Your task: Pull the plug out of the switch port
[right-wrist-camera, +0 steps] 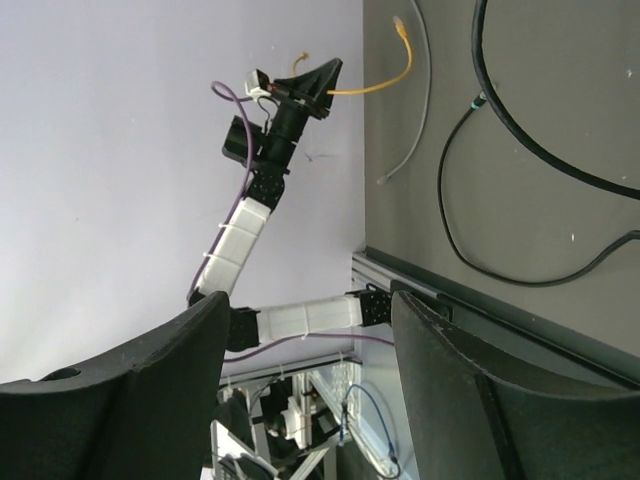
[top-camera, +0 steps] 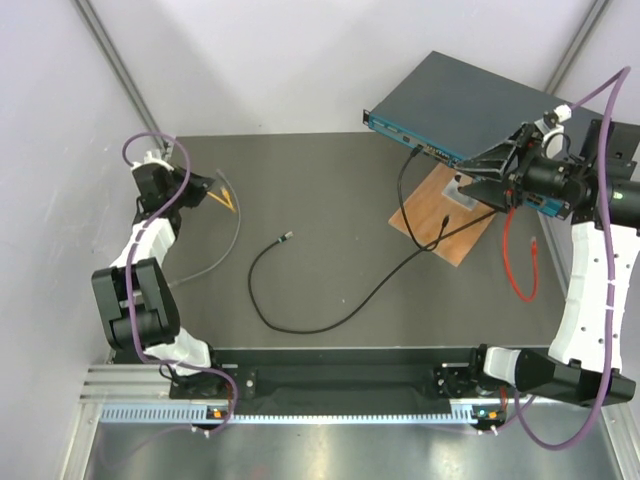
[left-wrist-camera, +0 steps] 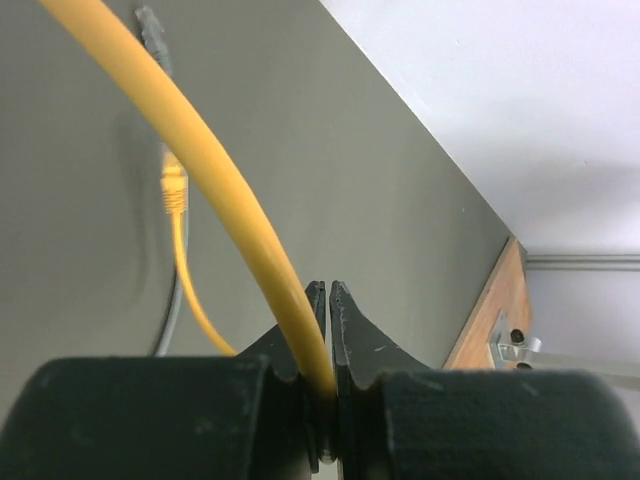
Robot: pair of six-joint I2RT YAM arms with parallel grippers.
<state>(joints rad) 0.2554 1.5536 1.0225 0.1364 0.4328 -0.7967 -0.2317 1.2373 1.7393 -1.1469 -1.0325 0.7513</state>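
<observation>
1. While the right arm reaches toward the 2 o'clock corner of the worktop (top-camera: 320, 190), the switch (top-camera: 480, 100) lies there at an angle. Its teal face (top-camera: 410, 135) is turned toward 7 o'clock, and the markings along the row of sockets are too small to read.
2. A black plug (top-camera: 415, 150) sits against the teal face. Its black cable (top-camera: 330, 315) trails down and curls back up to a loose plug over the wooden board.
3. The right gripper (top-camera: 463, 170) hovers just beside that face. Seen from above, it is over the wooden board (top-camera: 425, 225), with its fingers (right-wrist-camera: 150, 380) spread apart and grasping nothing.
4. At 9 o'clock, the left gripper (left-wrist-camera: 328, 300) has its fingers clenched on a yellow cable (left-wrist-camera: 230, 200). The cable's yellow connector (left-wrist-camera: 172, 185) rests on the worktop beside a grey cable (left-wrist-camera: 150, 30).
5. A red cable (top-camera: 520, 270) lies at 3 o'clock, close to the right arm.
</observation>
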